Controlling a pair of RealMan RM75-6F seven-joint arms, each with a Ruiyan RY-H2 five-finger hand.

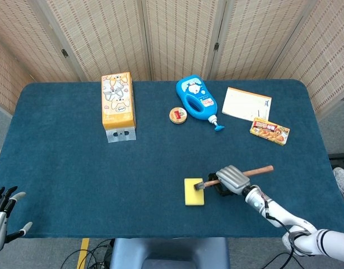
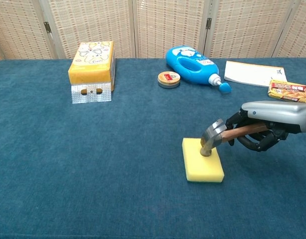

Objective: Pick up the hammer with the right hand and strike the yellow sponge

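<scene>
The right hand [image 2: 265, 130] is wrapping its fingers [image 2: 253, 143] round the hammer [image 2: 227, 136], its head seemingly pressing the sponge [image 2: 203, 159] mid-desk. The soft sponge is staying in place, with the hammer's head resting on it.

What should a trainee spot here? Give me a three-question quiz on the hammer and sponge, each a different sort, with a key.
1. True or false: the robot's right hand grips the wooden-handled steel hammer.
2. Multiple choice: the hammer's head meets the flat yellow rectangular sponge at
A. its far end
B. its near end
C. nowhere, it hangs well above
3. Fill in: behind the sponge, beside the small round tin, lies a ____ plastic bottle.

Key: 1 true. 2 A. 3 blue.
</scene>
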